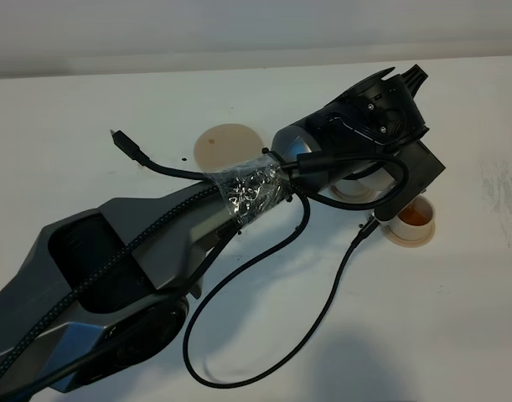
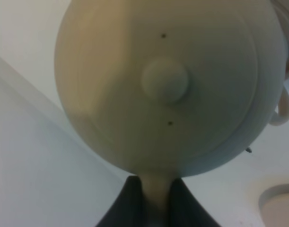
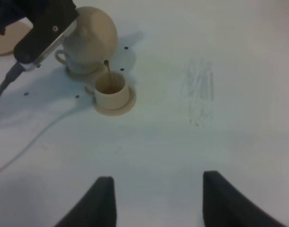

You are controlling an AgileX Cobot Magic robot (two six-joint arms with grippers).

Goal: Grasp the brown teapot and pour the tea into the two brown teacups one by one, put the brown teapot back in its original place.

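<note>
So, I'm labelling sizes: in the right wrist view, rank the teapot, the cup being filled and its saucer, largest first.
1. brown teapot
2. saucer, wider than the teacup on it
3. teacup
All three stand close together, so nearness hardly matters.

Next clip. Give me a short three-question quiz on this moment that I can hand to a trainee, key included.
1. True or false: the brown teapot stands on the large saucer.
2. What does the left gripper hold? A) the teapot B) a teacup C) nothing
3. Fill in: the right gripper has its jaws ___.
Key: 1 false: the teapot is held tilted, pouring tea into a teacup, and the large saucer is bare. 2 A. 3 open.
</note>
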